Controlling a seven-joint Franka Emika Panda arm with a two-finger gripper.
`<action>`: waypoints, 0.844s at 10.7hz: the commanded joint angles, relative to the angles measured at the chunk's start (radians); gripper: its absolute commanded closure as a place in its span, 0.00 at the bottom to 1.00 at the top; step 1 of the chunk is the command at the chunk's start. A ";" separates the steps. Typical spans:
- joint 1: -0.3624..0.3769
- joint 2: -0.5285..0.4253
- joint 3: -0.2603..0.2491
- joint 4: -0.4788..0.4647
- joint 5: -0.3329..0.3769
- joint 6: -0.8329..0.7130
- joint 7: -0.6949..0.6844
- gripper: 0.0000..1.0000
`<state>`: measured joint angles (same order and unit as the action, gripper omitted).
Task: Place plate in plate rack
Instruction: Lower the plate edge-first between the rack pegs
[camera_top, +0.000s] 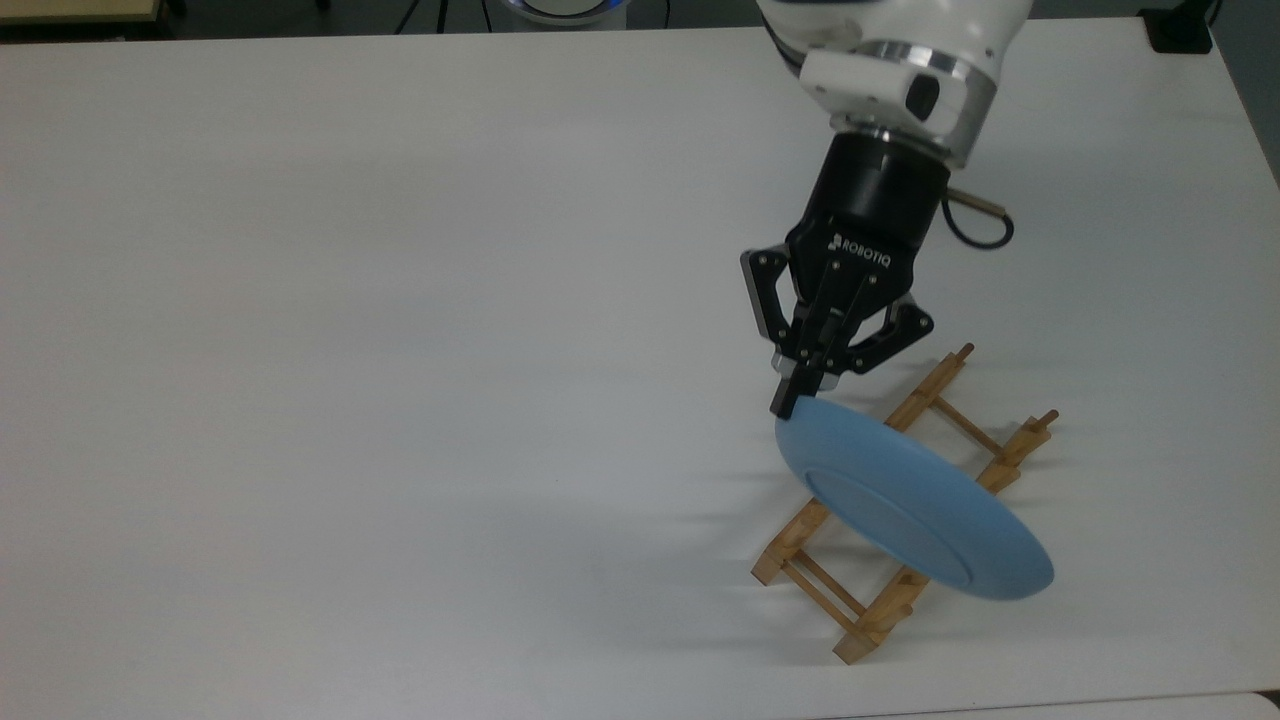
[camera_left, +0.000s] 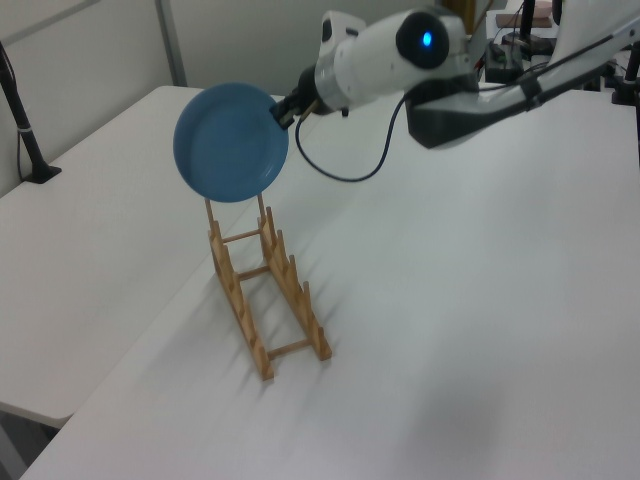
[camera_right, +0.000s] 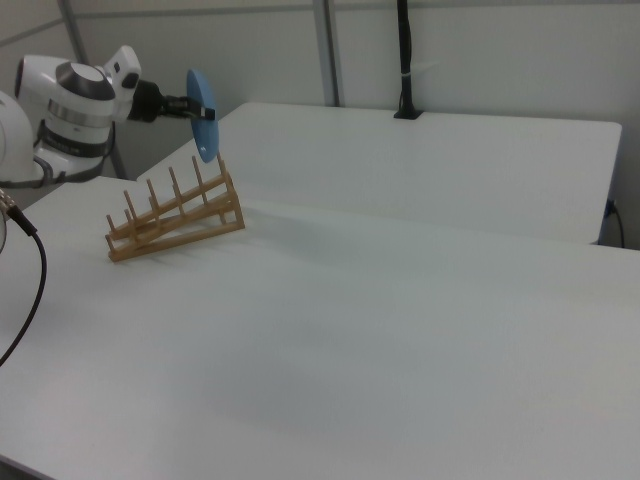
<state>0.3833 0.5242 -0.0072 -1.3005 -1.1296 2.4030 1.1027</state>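
Note:
My gripper (camera_top: 788, 402) (camera_left: 277, 113) (camera_right: 196, 107) is shut on the rim of the light-blue plate (camera_top: 910, 505) (camera_left: 230, 142) (camera_right: 201, 128). The plate hangs on edge in the air, tilted, above the plate rack (camera_top: 890, 505) (camera_left: 266, 288) (camera_right: 175, 216). The rack is a small light-wood ladder of two notched rails with pegs, lying on the white table (camera_top: 400, 350). In the top view the plate covers the middle of the rack. In the right view its lower edge hangs close over the pegs at the rack's far end; whether it touches them I cannot tell.
A black cable (camera_top: 975, 225) loops off the wrist. A black post (camera_left: 25, 130) stands clamped at the table's edge in the left view, and another post (camera_right: 404, 60) rises at the back in the right view. A seam between tables (camera_right: 420, 235) runs behind the rack.

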 joint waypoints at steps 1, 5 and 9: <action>0.017 0.026 -0.020 0.018 -0.071 -0.019 0.082 1.00; 0.020 0.062 -0.016 0.004 -0.068 -0.021 0.085 1.00; 0.023 0.045 -0.007 -0.023 0.014 -0.021 0.092 0.37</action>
<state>0.3908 0.6031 -0.0065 -1.3060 -1.1753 2.4030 1.1681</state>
